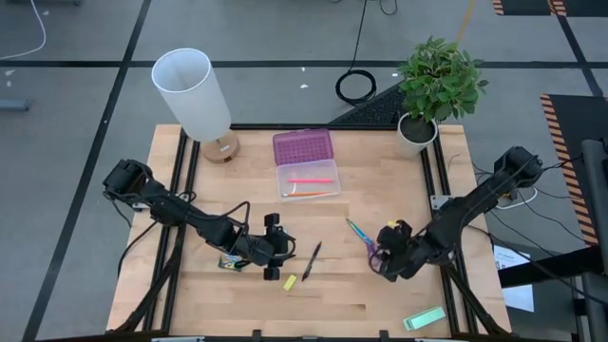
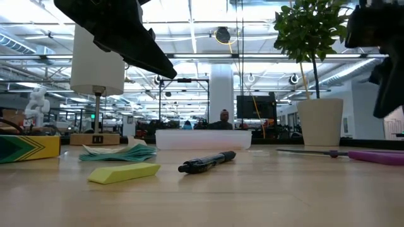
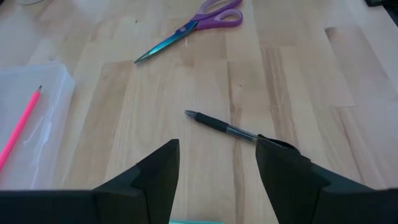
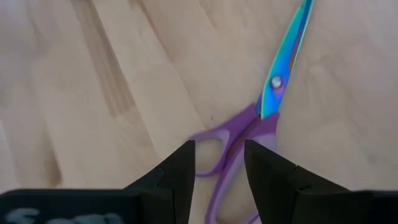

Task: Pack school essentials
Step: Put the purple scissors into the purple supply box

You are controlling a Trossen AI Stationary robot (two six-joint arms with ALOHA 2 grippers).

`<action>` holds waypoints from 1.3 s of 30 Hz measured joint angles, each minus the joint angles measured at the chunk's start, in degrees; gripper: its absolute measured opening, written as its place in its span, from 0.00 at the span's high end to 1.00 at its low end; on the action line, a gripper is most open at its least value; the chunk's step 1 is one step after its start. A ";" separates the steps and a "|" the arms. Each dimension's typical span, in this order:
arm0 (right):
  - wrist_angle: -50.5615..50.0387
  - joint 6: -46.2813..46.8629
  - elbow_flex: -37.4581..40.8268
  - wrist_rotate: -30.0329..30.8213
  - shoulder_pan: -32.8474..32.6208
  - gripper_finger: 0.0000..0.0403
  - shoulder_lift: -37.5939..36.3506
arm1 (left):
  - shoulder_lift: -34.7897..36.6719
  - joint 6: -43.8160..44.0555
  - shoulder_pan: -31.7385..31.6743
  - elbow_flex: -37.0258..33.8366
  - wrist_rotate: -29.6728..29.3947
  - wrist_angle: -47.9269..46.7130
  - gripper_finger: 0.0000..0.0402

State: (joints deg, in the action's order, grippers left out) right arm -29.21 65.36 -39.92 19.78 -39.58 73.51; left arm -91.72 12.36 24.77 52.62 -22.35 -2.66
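My left gripper (image 1: 279,249) (image 3: 217,168) hovers open above the table, just left of the black pen (image 1: 313,258) (image 3: 224,128). A tiny yellow block (image 1: 290,282) (image 2: 124,172) lies near it, with the yellow-green crayon box (image 1: 231,260) (image 2: 28,148) and a teal-edged packet (image 2: 117,152) to the left. My right gripper (image 1: 385,249) (image 4: 219,168) hangs open over the handles of the purple-handled scissors (image 1: 364,239) (image 4: 249,134), which lie flat on the table. Pink and orange pencils (image 1: 312,187) lie in the clear pencil-case tray (image 1: 285,176).
The case's purple lid (image 1: 303,147) lies open behind the tray. A white lamp (image 1: 195,95) stands at the far left and a potted plant (image 1: 432,85) at the far right. A pale green flat block (image 1: 424,318) lies at the near right edge.
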 joint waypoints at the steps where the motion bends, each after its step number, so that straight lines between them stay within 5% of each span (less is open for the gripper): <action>1: -0.07 0.00 -0.02 -0.42 -0.12 0.67 1.01 | 0.00 -0.01 0.00 0.00 0.00 0.00 0.46; 15: 1.11 2.59 -0.04 -3.38 -0.69 0.67 8.14 | 0.00 -0.63 -0.07 0.00 -0.04 0.00 0.46; 27: 1.41 5.36 -0.04 -0.07 -0.67 0.54 8.19 | 0.00 -0.62 -0.11 0.00 -0.07 -0.02 0.46; 39: 2.09 3.80 -0.37 -0.97 -0.71 0.56 14.84 | 0.00 -1.01 -0.11 0.00 -0.09 0.71 0.46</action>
State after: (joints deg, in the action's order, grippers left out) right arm -27.12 69.17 -40.29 18.81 -40.29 88.35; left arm -91.72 11.35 24.67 52.62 -22.44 -1.94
